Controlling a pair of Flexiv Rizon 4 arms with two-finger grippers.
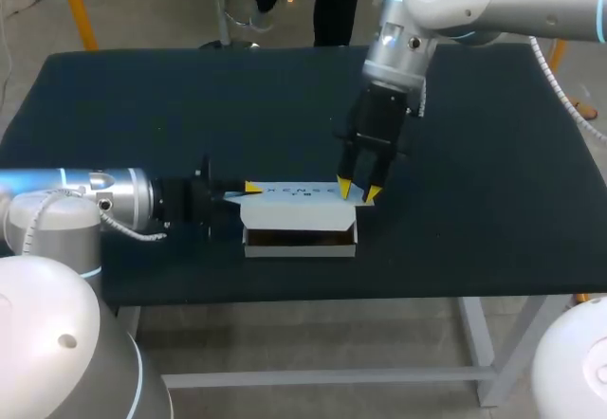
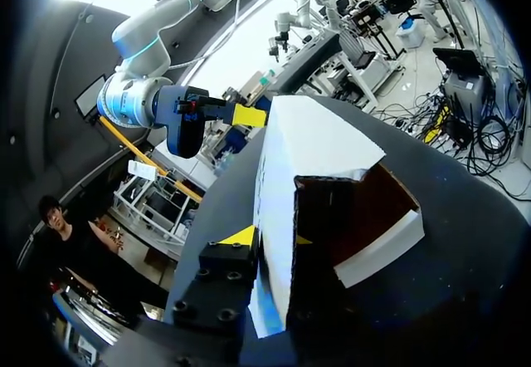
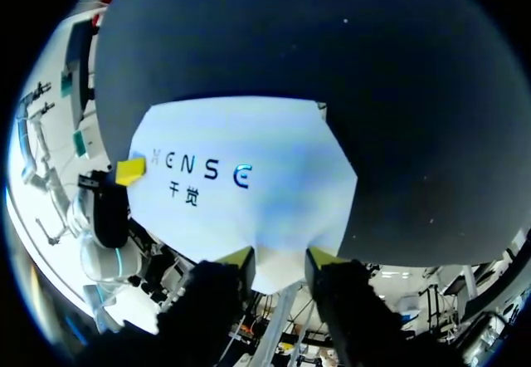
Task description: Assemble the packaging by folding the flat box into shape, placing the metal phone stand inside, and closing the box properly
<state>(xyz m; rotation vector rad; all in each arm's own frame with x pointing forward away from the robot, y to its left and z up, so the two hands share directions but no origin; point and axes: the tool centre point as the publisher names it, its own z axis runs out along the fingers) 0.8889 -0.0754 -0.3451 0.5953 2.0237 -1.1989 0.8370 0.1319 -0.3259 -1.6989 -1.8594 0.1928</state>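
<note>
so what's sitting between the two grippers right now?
Just the white box. In the head view it fills the gap, with the left gripper at its left end and the right gripper at its right end.

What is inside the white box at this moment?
Through the open front of the white box only a dark brown interior shows. The lid covers the rest, so what lies deeper inside cannot be seen.
</note>
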